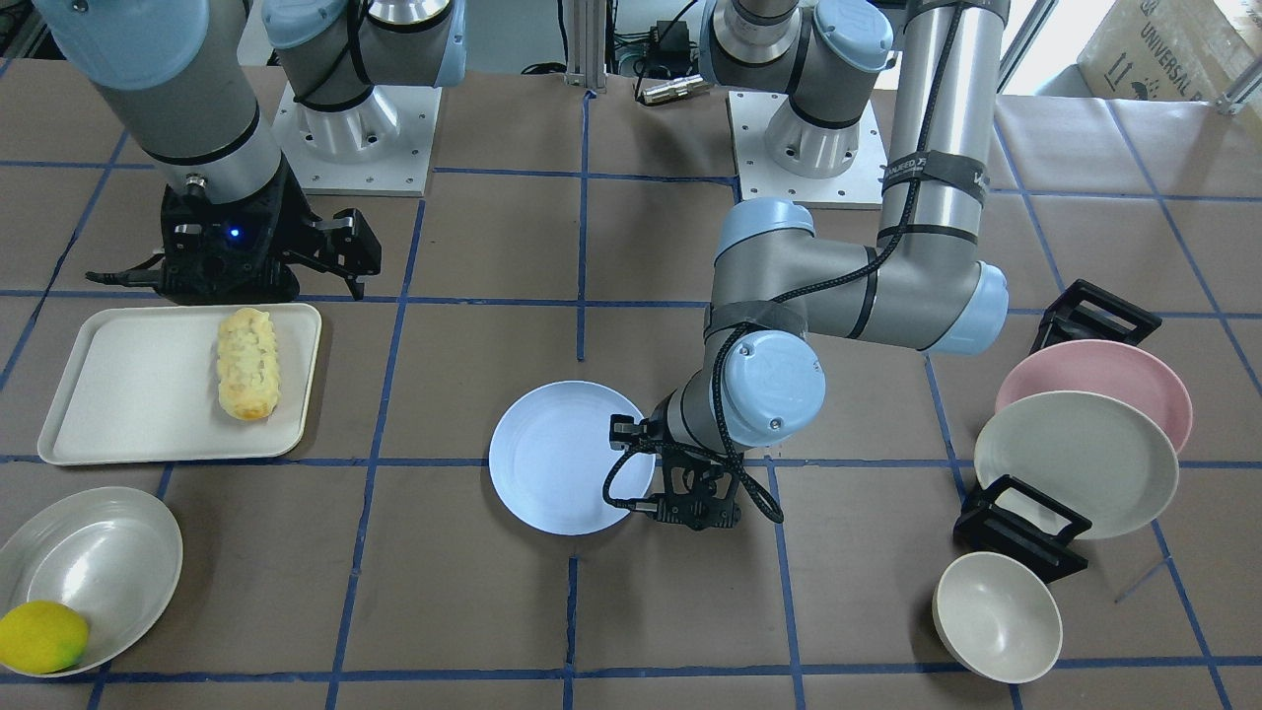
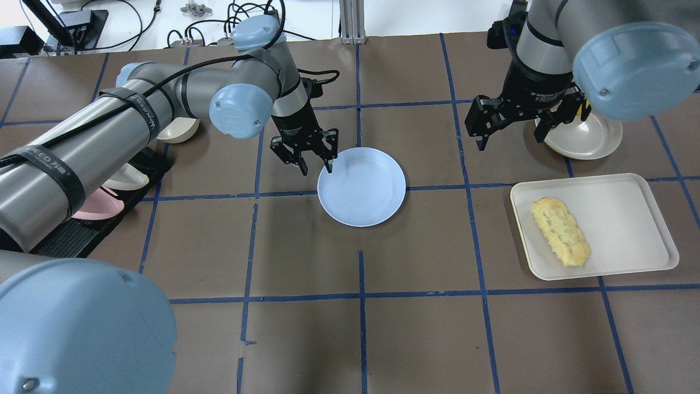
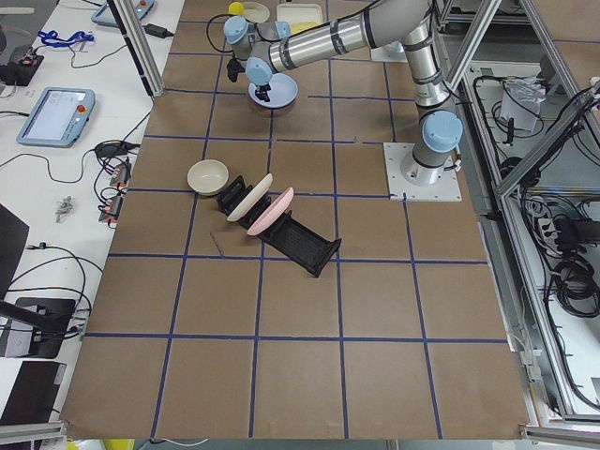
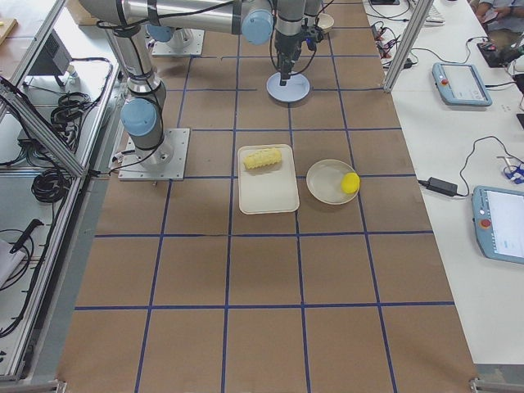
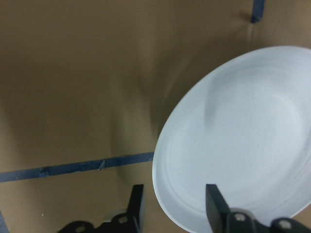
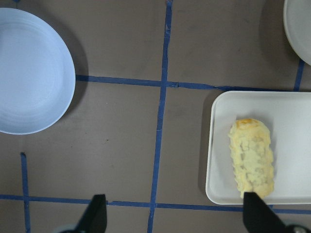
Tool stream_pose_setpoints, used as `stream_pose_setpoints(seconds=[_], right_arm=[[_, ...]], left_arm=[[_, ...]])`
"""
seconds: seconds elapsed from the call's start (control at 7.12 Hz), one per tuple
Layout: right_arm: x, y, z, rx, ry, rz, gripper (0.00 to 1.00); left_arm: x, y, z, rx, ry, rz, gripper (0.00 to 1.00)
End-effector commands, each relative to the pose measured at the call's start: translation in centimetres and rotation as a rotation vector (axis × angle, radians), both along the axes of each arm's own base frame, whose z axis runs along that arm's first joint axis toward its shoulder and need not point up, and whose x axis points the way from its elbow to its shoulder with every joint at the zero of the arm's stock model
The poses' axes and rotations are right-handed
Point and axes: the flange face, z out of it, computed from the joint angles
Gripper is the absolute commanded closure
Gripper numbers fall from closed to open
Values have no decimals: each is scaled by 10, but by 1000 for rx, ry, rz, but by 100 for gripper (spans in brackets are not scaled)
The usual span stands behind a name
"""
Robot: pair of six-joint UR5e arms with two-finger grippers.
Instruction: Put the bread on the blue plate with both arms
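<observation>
The bread point(image 1: 246, 363) lies on an off-white tray point(image 1: 128, 394); it also shows in the overhead view point(image 2: 560, 232) and the right wrist view point(image 6: 252, 158). The blue plate point(image 2: 366, 189) lies flat and empty at mid-table. My left gripper point(image 2: 314, 164) is open and low at the plate's edge. In the left wrist view point(image 5: 177, 204) the plate's rim point(image 5: 165, 160) lies between its fingers. My right gripper point(image 2: 514, 134) is open and empty, held above the table beyond the tray's far side, apart from the bread.
An off-white plate point(image 1: 99, 562) holds a yellow-green fruit point(image 1: 41, 636) near the tray. A black rack point(image 1: 1016, 528) holds a pink plate point(image 1: 1094, 380) and an off-white plate point(image 1: 1075, 463) on the robot's left side. An off-white bowl point(image 1: 996, 616) stands beside it.
</observation>
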Motion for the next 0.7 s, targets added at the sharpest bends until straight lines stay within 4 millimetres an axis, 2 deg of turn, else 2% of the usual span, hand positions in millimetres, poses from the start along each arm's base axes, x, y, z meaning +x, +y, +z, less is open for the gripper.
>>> stream_pose_setpoints(seconds=[0.0,0.14,0.42,0.56], right_arm=[[-47,-2,-23,48,-17,20,0],[-71,0,-38,61,-24,11,0],[-91,4,-69,44,-24,26,0],[-100,8,-95,45,-26,23,0]], left_arm=[[27,9,74,-65,-123,-9,0],[43,20,111,-101,-153,4,0],[91,49,171,-124,-149,62,0],[101,67,189,-113,-145,27,0]])
